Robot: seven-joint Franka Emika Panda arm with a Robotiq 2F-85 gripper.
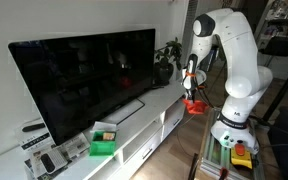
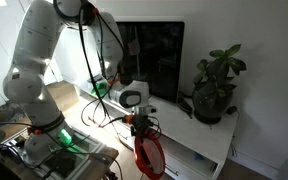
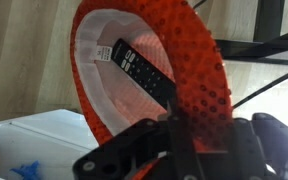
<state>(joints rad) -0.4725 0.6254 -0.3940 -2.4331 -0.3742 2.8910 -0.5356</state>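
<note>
My gripper (image 3: 174,135) is shut on the rim of an orange sequined hat (image 3: 199,75) with a white lining (image 3: 99,70). A black remote control (image 3: 144,75) lies slanted inside the hat. In both exterior views the hat (image 1: 194,104) (image 2: 151,156) hangs tilted below the gripper (image 1: 191,86) (image 2: 139,126), in the air just off the front edge of the white TV cabinet (image 1: 144,120) (image 2: 199,140). The wooden floor shows behind the hat in the wrist view.
A large black TV (image 1: 84,75) stands on the cabinet. A green box (image 1: 104,143) and some small devices (image 1: 44,160) lie at one end, a potted plant (image 2: 216,85) at the other. The robot's base stands on a cart (image 1: 234,150).
</note>
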